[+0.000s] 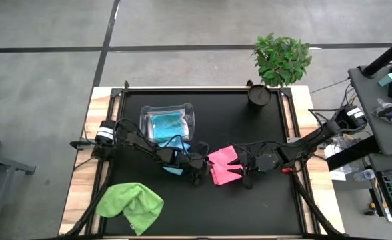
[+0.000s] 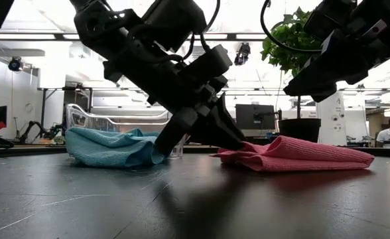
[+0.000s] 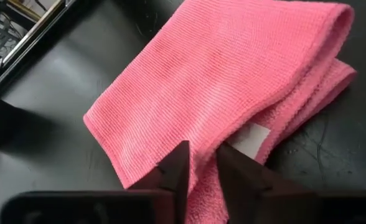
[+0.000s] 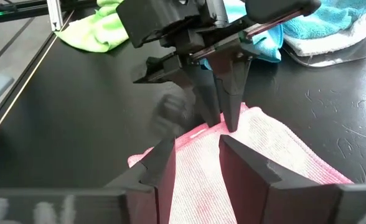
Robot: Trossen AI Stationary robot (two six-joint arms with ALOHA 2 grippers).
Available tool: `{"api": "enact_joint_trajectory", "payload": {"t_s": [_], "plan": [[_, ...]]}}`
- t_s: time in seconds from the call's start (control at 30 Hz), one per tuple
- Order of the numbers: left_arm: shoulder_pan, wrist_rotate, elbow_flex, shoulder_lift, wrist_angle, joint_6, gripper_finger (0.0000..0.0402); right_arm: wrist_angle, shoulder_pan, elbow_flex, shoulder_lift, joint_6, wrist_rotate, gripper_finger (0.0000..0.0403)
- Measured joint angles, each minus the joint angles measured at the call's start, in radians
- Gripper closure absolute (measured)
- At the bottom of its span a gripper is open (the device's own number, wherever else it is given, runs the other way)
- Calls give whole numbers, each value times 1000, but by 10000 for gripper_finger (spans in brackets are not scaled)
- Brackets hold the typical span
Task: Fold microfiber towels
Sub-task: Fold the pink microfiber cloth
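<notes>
A pink towel point(image 1: 224, 165) lies folded on the black table's middle; it also shows in the low view point(image 2: 301, 154). My left gripper point(image 3: 201, 163) is at its left edge, shut on the cloth. My right gripper point(image 4: 195, 152) hangs open just above the towel's right part and touches nothing. One light blue towel point(image 1: 174, 169) lies crumpled on the table under the left arm. Another point(image 1: 166, 124) sits in the clear tub point(image 1: 189, 113). A lime green towel point(image 1: 131, 203) lies bunched at the near left. My left gripper pinches the pink towel's left edge point(image 3: 203, 146) between its two fingers, close to the white label point(image 3: 251, 140). The fingers point(image 4: 228, 102) slant down from the table's left. How many layers they have I cannot tell. The towel stays flat on the table.
A potted plant point(image 1: 281, 60) stands at the far right corner. A pale towel point(image 4: 323, 43) lies under the blue cloth in the tub. Bare black tabletop lies toward the near right point(image 1: 263, 210).
</notes>
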Motion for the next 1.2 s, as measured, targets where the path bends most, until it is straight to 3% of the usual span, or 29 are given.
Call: {"api": "enact_joint_trajectory", "payload": {"t_s": [0.13, 0.3, 0.77, 1.2], "plan": [[-2, -42, 0, -11, -6, 42, 394, 0, 0, 0, 0, 0, 2, 288], [-5, -66, 1, -67, -47, 111, 400, -1, 0, 0, 0, 0, 7, 283], [-11, -32, -13, -109, -266, 110, 400, -1, 0, -4, 0, 5, 25, 282], [-27, 17, -53, -109, -272, 109, 399, -1, -4, -5, 0, 42, 49, 282]]}}
